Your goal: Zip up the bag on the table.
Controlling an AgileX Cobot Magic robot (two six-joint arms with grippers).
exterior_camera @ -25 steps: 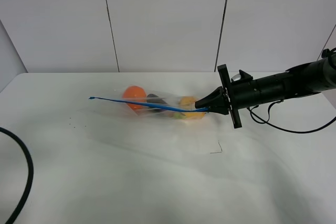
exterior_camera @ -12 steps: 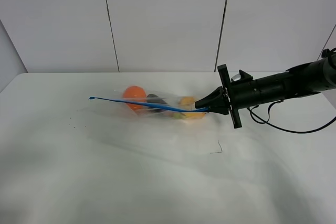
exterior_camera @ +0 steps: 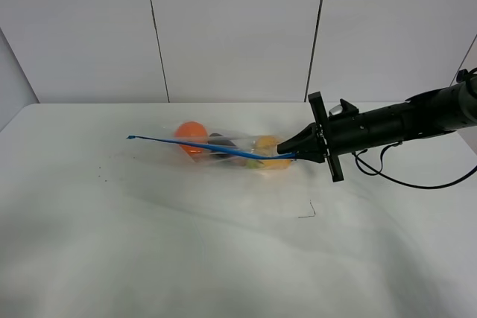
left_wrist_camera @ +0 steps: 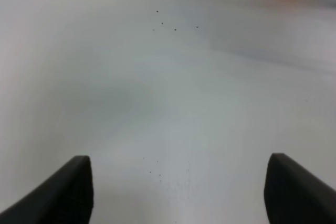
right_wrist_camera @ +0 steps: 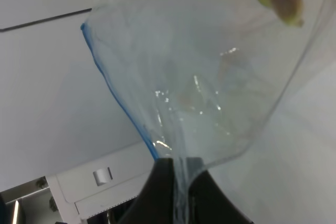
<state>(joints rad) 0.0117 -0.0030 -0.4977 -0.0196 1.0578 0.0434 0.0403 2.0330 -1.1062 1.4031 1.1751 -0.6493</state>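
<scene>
bag (exterior_camera: 223, 153) lying mid-desk (exterior_camera: 223, 258), right gripper (exterior_camera: 287, 157) pinched shut on right end of blue zip strip (exterior_camera: 201, 147); left gripper (left_wrist_camera: 178, 192) spread apart, empty, over bare desk; step judged: left gripper withdrawn from strip, next needing right gripper to open and let go of it.

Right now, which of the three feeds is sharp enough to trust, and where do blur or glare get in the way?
Exterior high view: sharp and evenly lit, the clear crinkly plastic bag with its blue zip strip reads cleanly on the plain white table. Left wrist view: soft, the open left gripper is blurred dark. Right wrist view: specular glints on the bag film, and the right gripper, jaws shut on the bag, is out of focus.
</scene>
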